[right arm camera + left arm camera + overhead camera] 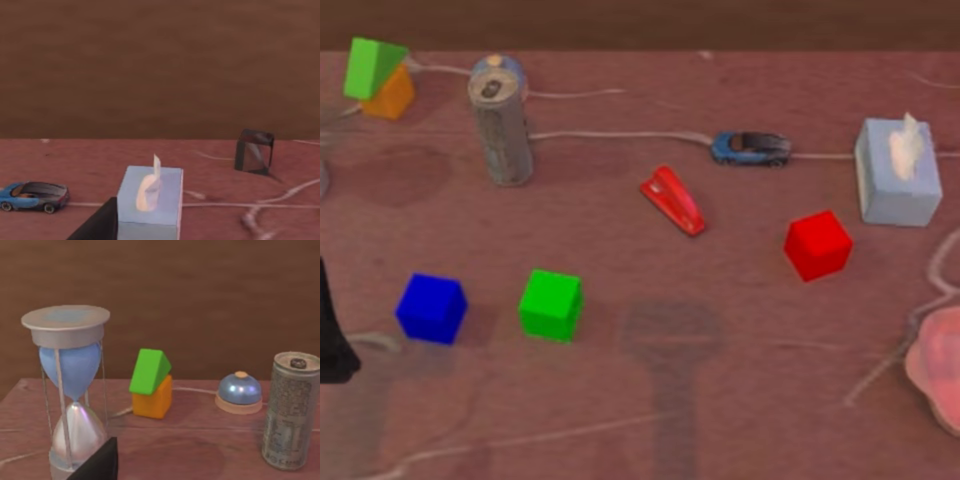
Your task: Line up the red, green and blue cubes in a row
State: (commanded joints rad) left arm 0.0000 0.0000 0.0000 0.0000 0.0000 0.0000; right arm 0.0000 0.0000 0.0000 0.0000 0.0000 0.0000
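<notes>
— Where are the cubes sitting?
— Blue cube (431, 308) and green cube (551, 305) are sitting side by side toward the table's (740, 420) left edge; red cube (817, 245) is lying well apart, toward the right edge.
— And the end effectors?
— Left end effector (334, 330) is showing at the left edge; I cannot tell its opening.

Left arm: only a dark part (334, 330) shows at the top view's left edge, just left of the blue cube (431, 308), not touching it. Finger state not visible. Right arm: outside the top view; nothing of its pose can be read.
</notes>
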